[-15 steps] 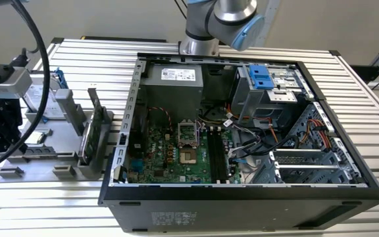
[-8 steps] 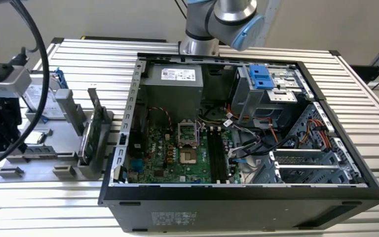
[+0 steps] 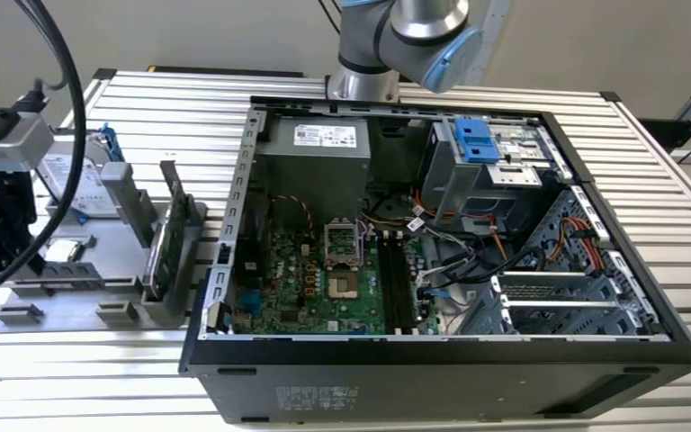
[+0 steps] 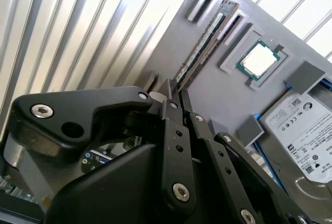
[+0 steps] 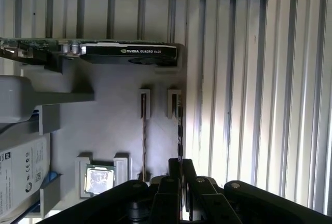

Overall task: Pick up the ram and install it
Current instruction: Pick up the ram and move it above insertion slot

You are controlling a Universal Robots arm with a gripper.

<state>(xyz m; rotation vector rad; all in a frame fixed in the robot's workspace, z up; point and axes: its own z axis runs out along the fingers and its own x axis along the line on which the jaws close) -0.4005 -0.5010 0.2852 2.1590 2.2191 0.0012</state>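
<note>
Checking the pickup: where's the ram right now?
In the second wrist view, the ram is held in the tool above the gray tray.

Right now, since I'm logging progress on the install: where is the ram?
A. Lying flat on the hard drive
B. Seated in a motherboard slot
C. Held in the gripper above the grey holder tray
C: in the second wrist view the ram is held in the gripper above the grey holder tray.

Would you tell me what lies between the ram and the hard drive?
A processor chip lies between the ram and the hard drive, as the second wrist view shows.
</note>
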